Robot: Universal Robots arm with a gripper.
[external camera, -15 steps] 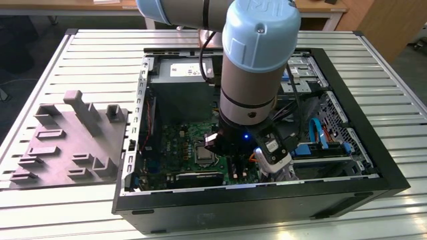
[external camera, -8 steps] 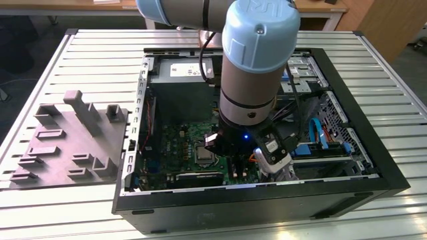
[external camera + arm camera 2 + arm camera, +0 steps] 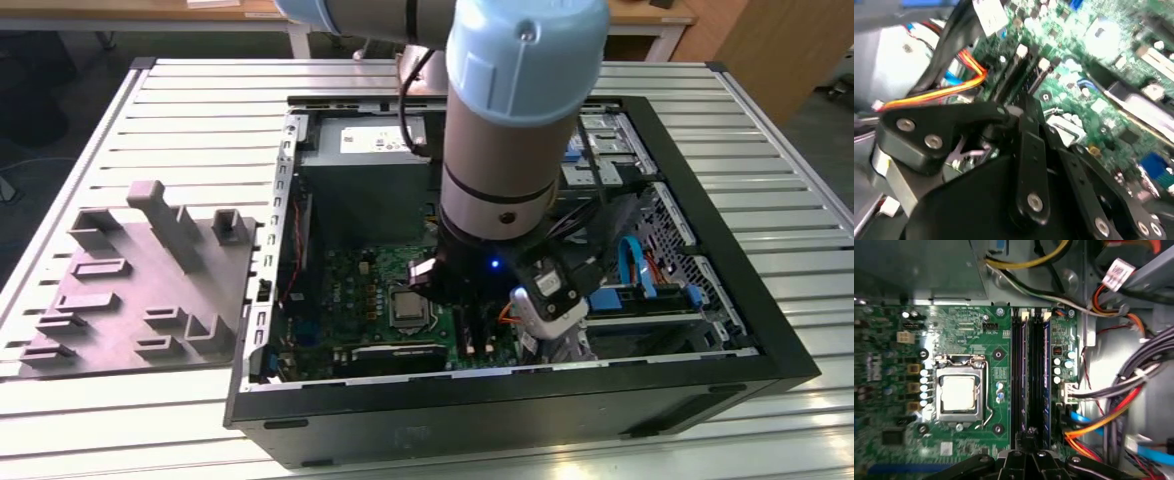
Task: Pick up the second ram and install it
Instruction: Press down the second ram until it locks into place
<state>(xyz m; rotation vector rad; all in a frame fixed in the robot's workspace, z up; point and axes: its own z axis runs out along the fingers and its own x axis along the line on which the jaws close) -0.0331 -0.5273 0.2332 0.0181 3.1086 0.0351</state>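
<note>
Green motherboard (image 3: pixel 999 335) under the camera, and the black slot rails (image 3: pixel 1019 380) are the thing to watch. In the first wrist view the gripper (image 3: pixel 1030 434) sits right at the near end of those rails, its linkage arms folded inward and the tips drawn narrow, almost meeting. The second ram (image 3: pixel 1030 375) looks to be the thin strip standing on edge among the rails, running from the fingertips towards the white latches (image 3: pixel 1036 316) at the far end. The tips do not pinch it; whether they rest on its edge, I cannot tell.

In the second wrist view the gripper (image 3: pixel 1019 112) points down at the same rails, with orange and red cables (image 3: pixel 954 87) just beside them. The silver processor socket (image 3: pixel 959 392) lies near the rails on one side, and a bundle of cables (image 3: pixel 1104 415) crowds the other.

From the exterior view, the arm (image 3: pixel 514 120) reaches down into the open computer case (image 3: pixel 534 410), straight over the rails. The grey moulded tray (image 3: pixel 134 290) sits well apart from them, outside the case on the slatted table (image 3: pixel 747 130).
</note>
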